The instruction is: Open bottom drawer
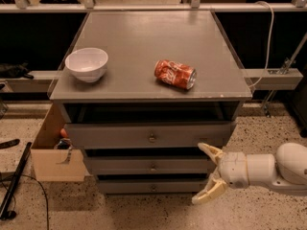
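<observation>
Floor: hand (splayed) by bottom drawer

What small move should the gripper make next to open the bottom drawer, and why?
Probably shift the open gripper left and slightly down, to the knob of the bottom drawer. It hovers by the drawers' right edge, and that drawer looks shut.

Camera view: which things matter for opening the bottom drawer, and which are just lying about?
For the job: bottom drawer, its knob, gripper, open, near the drawer's right end.
Lying about: bowl and tipped can on top, box on the floor at left.
</observation>
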Robot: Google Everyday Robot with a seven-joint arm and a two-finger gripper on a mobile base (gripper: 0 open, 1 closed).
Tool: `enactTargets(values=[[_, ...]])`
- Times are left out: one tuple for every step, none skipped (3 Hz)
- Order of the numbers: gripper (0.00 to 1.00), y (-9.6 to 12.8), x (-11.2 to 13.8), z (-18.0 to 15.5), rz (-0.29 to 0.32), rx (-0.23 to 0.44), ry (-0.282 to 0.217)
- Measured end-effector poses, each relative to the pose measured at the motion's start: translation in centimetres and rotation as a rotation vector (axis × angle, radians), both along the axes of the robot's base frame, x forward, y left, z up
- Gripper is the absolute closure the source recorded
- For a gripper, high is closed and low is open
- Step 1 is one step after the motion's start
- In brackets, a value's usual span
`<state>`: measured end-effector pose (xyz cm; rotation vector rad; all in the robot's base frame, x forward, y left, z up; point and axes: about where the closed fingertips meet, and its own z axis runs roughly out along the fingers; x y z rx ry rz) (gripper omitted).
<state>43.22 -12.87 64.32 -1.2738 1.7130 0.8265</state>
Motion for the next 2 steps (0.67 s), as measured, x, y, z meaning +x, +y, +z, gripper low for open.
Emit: enactTargets(values=[[0.00, 0.6, -1.4, -3.0, -0.093, -0.006, 0.038], [0.00, -1.6, 0.2, -6.6, -0.277, -0.047, 0.009]])
